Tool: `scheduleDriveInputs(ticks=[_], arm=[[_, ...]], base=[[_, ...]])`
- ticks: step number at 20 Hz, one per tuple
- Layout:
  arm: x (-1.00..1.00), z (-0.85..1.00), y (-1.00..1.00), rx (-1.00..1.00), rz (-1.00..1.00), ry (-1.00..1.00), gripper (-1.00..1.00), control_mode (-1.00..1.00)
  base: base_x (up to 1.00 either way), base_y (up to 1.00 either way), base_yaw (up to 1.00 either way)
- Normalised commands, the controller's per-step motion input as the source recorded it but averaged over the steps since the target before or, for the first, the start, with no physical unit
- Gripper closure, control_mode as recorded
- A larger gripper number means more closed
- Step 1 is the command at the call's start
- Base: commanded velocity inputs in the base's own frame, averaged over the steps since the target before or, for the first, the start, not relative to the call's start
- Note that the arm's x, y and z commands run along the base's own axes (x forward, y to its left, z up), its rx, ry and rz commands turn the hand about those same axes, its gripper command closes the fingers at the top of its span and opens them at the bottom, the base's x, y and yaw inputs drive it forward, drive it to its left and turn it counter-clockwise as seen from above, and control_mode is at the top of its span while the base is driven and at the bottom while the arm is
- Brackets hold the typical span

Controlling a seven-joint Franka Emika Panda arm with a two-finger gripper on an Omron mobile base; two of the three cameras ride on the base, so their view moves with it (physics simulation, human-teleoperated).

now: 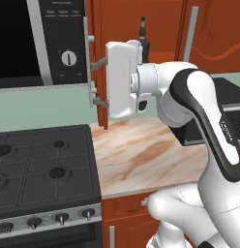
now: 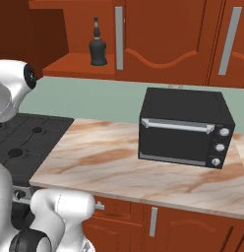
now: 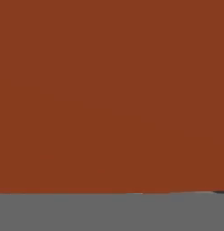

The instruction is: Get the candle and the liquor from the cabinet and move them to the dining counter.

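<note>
The liquor (image 2: 97, 47), a black bottle with a thin neck, stands on the open shelf of the red-brown wall cabinet (image 2: 161, 39). In the left base view its top (image 1: 142, 36) pokes up behind my hand. The candle is hidden. My gripper (image 1: 95, 82) is open and points left, its two grey fingers (image 1: 97, 63) spread wide against the edge of the swung-open cabinet door (image 1: 101, 114), beside the door's silver handle (image 1: 86, 58). The hand camera faces flat red-brown wood (image 3: 112, 90) at very close range. The dining counter is out of view.
A black toaster oven (image 2: 185, 128) sits on the short marble-look worktop (image 2: 119, 162). The stove (image 1: 42, 164) with its knobs lies to the left, and a microwave (image 1: 39, 41) hangs above it. Low red-brown cabinets (image 2: 193, 226) run under the worktop.
</note>
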Motion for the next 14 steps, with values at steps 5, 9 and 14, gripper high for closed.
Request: scheduleDriveInputs(ticks=[5,9,14], arm=[[0.18,-0.13,0.18,-0.08,0.03,0.0,-1.0,-1.0],[0.21,-0.09,-0.13,-0.16,0.0,0.0,-1.0,-1.0],[0.05,-0.06,-0.48,-0.17,0.0,-0.02,-1.0,-1.0]], base=[[0.0,0.0,0.0],[0.0,0.0,0.0],[0.0,0.0,0.0]])
